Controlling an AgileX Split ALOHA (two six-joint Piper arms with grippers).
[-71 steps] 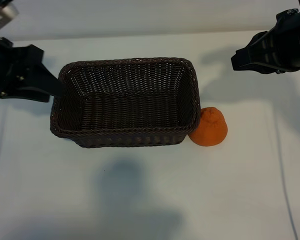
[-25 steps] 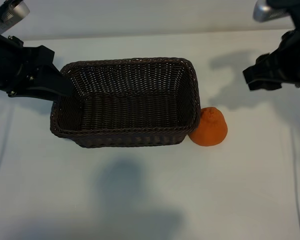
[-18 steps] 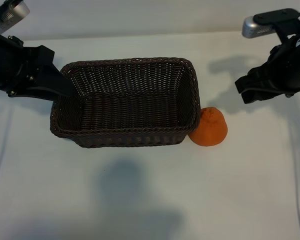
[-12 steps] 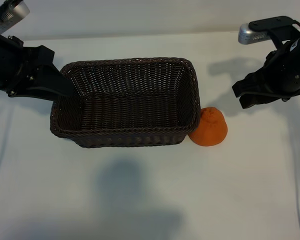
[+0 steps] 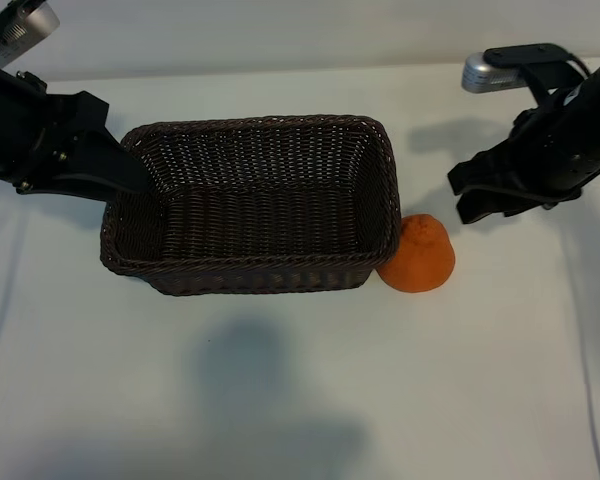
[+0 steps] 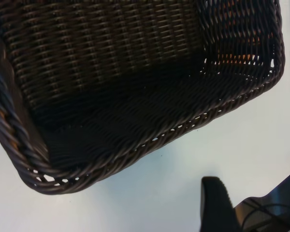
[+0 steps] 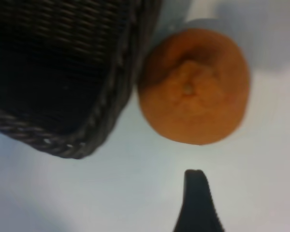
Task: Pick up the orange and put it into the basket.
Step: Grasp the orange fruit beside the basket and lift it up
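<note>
The right gripper's (image 5: pixel 465 195) fingers (image 7: pixel 197 203) stand apart, holding nothing, above the white desk (image 5: pixel 280 400) just beyond the round, knobbed matte orange (image 5: pixel 418 254). That fruit sits on the desk, touching the dark brown woven wicker basket's (image 5: pixel 250 265) right-hand corner. The left gripper (image 5: pixel 120 170) hangs open-fingered at the basket's left end.

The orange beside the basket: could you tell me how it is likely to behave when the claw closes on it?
The orange is round, so it may roll if nudged off-centre. Its matte, bumpy skin probably grips well rather than slipping. It rests against the basket wall, which could brace it on that side but crowd a finger there.
</note>
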